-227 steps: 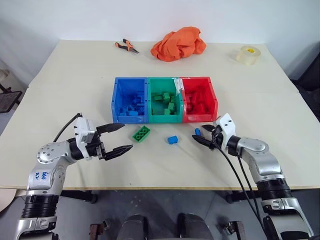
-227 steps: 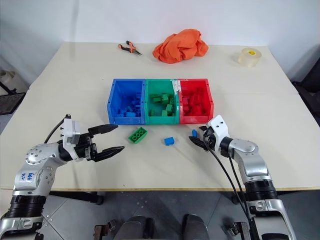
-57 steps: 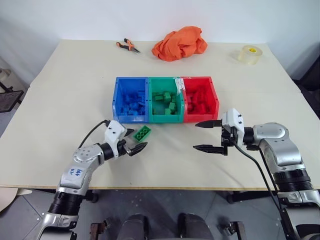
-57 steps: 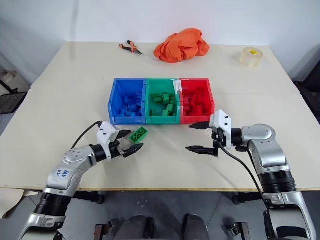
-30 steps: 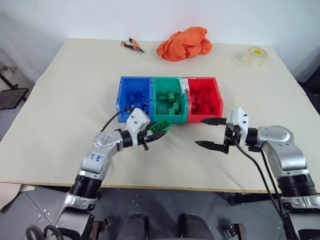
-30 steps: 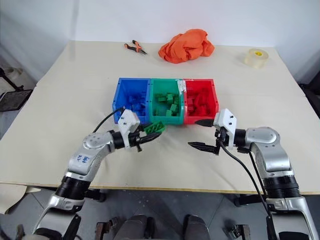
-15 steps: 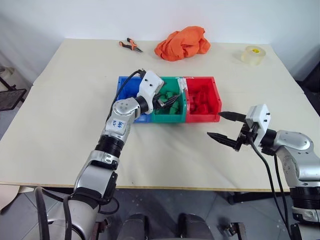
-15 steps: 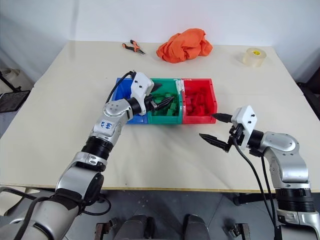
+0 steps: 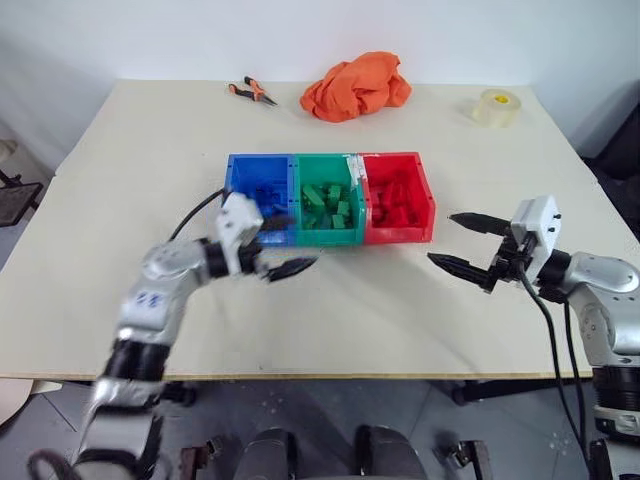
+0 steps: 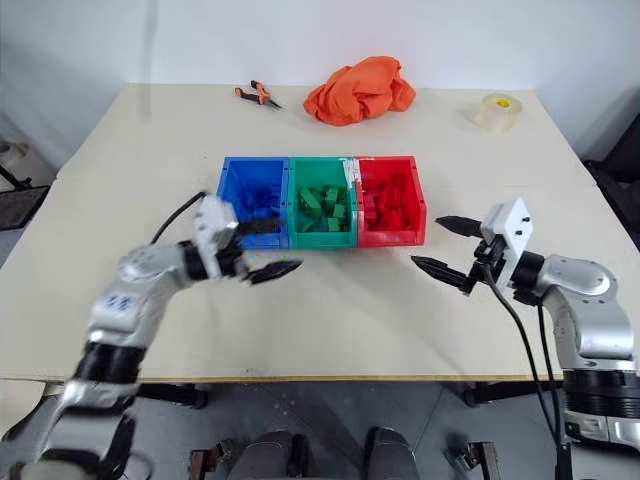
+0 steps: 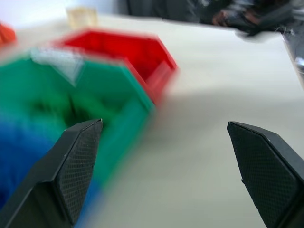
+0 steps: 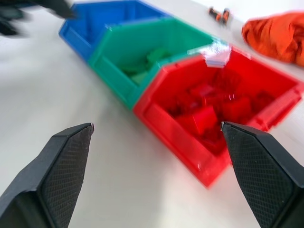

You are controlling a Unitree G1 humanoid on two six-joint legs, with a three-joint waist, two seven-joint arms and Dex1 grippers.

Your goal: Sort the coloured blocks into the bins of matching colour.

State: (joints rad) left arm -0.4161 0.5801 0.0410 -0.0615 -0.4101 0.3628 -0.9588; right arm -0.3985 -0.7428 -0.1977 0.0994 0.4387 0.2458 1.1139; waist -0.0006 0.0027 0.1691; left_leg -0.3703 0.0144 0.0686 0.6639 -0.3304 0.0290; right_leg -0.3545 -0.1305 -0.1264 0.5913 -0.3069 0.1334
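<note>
A: So where are the coloured blocks (image 10: 322,206) now?

B: All inside the bins (image 10: 322,241), in the middle of the surface (image 10: 340,320). Blue ones sit at nine o'clock, green in the middle, red at three o'clock.

A: And the robot's tools?

B: The left tool (image 9: 278,253) is spread wide and holds nothing, near the blue bin. The right tool (image 9: 462,244) is wide and empty too, off by the red bin.

A: How would a block feel?

B: Probably light, hard and a bit slippery. The robot should pinch the flat sides, not the bumpy top.
</note>
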